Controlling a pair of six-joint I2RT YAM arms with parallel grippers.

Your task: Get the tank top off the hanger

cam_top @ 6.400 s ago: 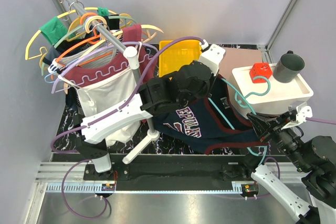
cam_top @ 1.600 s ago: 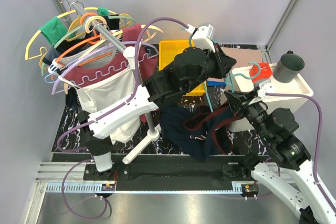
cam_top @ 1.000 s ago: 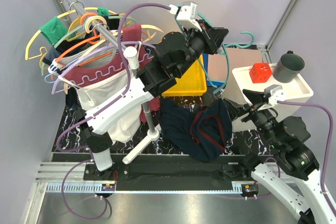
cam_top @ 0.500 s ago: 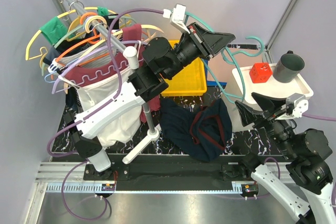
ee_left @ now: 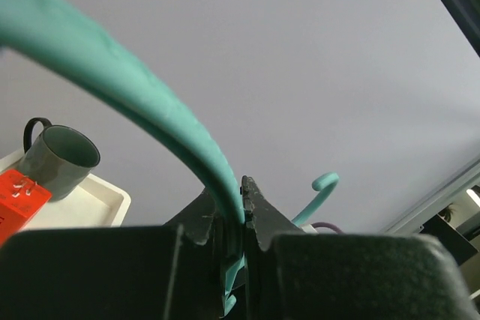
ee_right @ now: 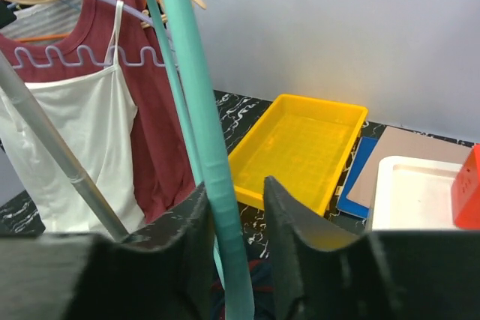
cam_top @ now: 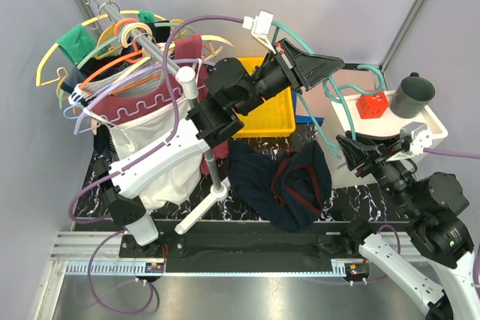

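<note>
The tank top (cam_top: pixel 285 185) lies crumpled on the dark table, navy with maroon trim, free of the hanger; a bit of it shows low in the right wrist view (ee_right: pixel 259 290). My left gripper (cam_top: pixel 330 61) is raised high and shut on the teal hanger (cam_top: pixel 334 99), whose arm runs up from between its fingers in the left wrist view (ee_left: pixel 150 103); that gripper (ee_left: pixel 241 207) is clamped on it. My right gripper (cam_top: pixel 349 157) is open, above the table's right side. The hanger's arm (ee_right: pixel 199 110) passes between its spread fingers, against the left one (ee_right: pixel 232 207).
A yellow tray (cam_top: pixel 259 114) stands behind the tank top. A white tray (cam_top: pixel 431 129) at the right holds a red block (cam_top: pixel 372 104) and a grey cup (cam_top: pixel 414 95). A clothes rail (cam_top: pixel 142 43) at the left carries several hangers and a maroon top and a white camisole (cam_top: pixel 150 133).
My left gripper has lifted the hanger up and back, out of the tank top, which dropped in a heap on the table. My right gripper let go, opened and rose.
</note>
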